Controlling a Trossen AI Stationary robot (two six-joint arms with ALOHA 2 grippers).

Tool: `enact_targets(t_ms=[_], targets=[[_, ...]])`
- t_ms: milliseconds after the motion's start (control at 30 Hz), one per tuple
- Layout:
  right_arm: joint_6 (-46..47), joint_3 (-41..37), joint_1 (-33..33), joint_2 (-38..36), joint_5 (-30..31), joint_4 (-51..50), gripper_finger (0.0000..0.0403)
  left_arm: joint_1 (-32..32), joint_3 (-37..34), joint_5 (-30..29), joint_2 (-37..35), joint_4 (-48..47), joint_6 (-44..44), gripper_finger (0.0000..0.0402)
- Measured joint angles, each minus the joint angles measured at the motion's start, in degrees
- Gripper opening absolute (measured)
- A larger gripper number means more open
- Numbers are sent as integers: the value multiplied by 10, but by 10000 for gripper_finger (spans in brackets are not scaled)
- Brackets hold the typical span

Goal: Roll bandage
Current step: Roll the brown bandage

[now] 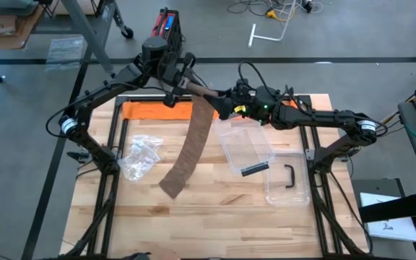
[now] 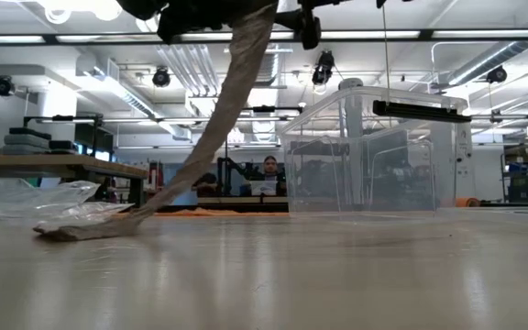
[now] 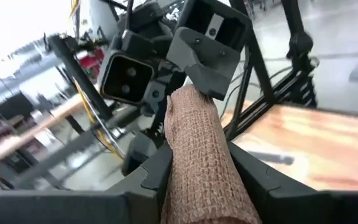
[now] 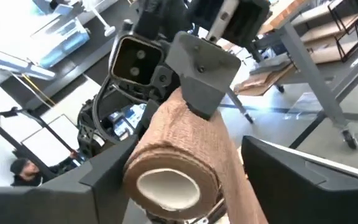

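Note:
A tan bandage roll point(image 1: 202, 94) with a white core point(image 4: 166, 186) is held high above the table's far middle. Its loose strip point(image 1: 190, 148) hangs down slanting, and its free end point(image 2: 90, 229) lies on the wood. My left gripper point(image 3: 207, 168) comes from the far left and is shut on one end of the roll. My right gripper point(image 4: 185, 180) faces it from the right, open. Its fingers stand on either side of the core end, with a gap showing at one finger point(image 4: 278, 168). Whether the other finger touches the roll I cannot tell. My left gripper pinches the roll's end point(image 3: 197, 143) between its two fingers, which lie along the roll on opposite sides. It comes level, slanting from the table's far left. The roll is lifted clear and lies roughly level, while the strip hangs slack below it to the table.
A clear plastic box point(image 1: 248, 148) and its lid with a black handle point(image 1: 287, 180) sit right of the strip. A crumpled clear bag point(image 1: 139, 155) lies to its left. An orange object point(image 1: 157, 110) is at the far edge. A person point(image 2: 269, 174) sits beyond the table.

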Motion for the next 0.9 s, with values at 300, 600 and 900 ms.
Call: enact_targets(t_ms=[300, 600, 900], targets=[[18, 0, -1, 0, 9, 13, 294, -1, 0, -75, -1, -13, 84, 100], [19, 0, -1, 0, 8, 9, 267, -1, -1, -80, -1, -11, 104, 106], [18, -1, -1, 0, 6, 5, 224, -3, -1, -81, -1, -26, 160, 124]])
